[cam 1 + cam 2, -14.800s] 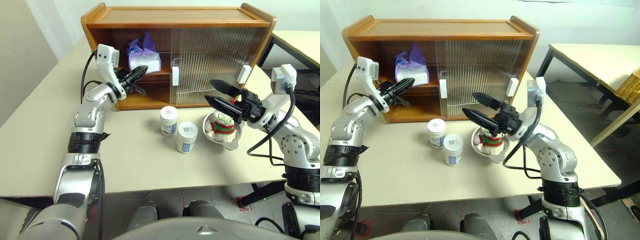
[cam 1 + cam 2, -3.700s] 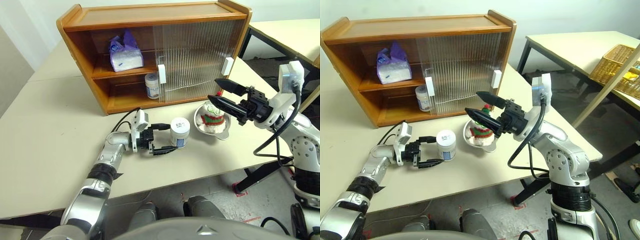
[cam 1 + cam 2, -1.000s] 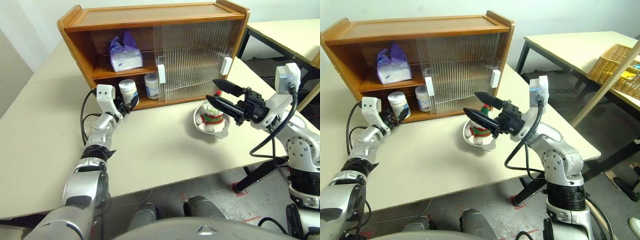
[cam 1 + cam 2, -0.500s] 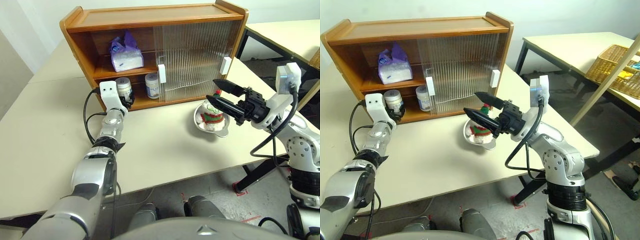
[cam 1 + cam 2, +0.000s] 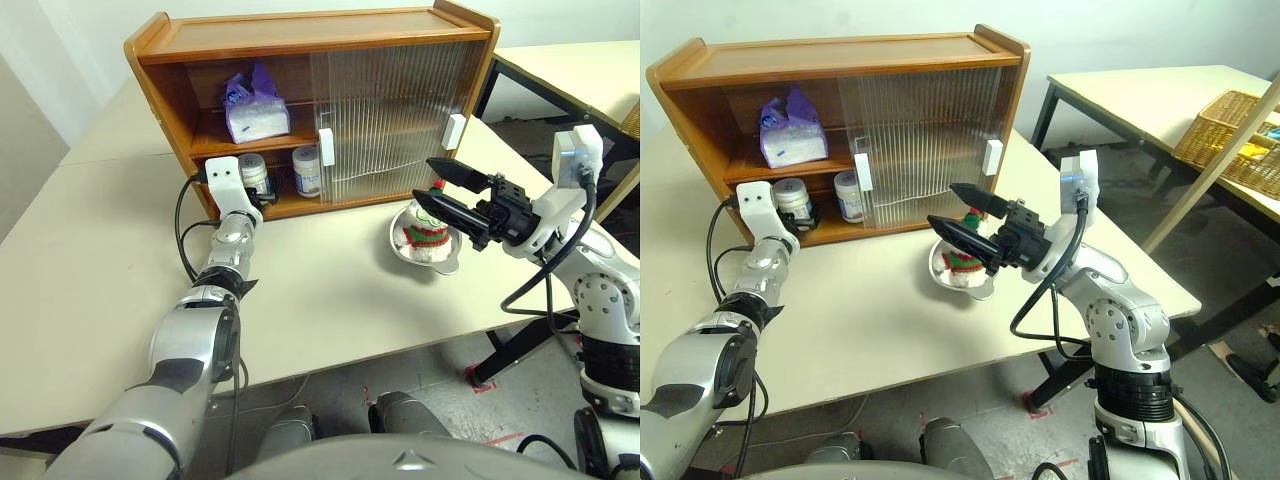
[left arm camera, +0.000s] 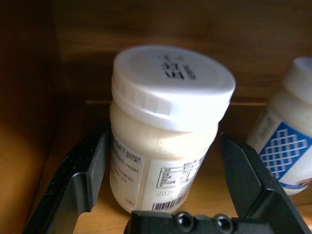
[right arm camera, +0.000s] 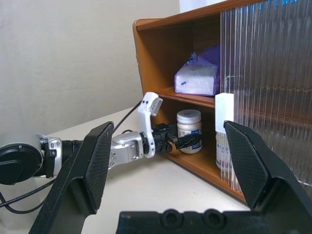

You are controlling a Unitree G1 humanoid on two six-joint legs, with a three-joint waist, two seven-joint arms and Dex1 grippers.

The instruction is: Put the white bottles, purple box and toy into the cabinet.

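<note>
The cabinet (image 5: 300,30) stands at the back of the table, its left half uncovered. On its upper shelf lies the purple box (image 5: 257,112). Two white bottles stand in the lower compartment: one (image 5: 307,170) by the door handle, the other (image 5: 254,174) between the spread fingers of my left gripper (image 5: 256,197), which is open. In the left wrist view a finger (image 6: 80,178) stands on either side of that bottle (image 6: 165,141). The toy (image 5: 424,228) sits in a metal bowl (image 5: 432,260) on the table, under my open right gripper (image 5: 423,180).
Ribbed sliding doors (image 5: 395,110) with white handles cover the cabinet's right half. A second table with a wicker basket (image 5: 1230,140) stands off to the right, across a gap of floor. The table's front edge runs close below the bowl.
My left hand carried the bottle from the cabinet's front edge into the lower compartment, and its fingers have spread away from it. The right arm has not moved.
</note>
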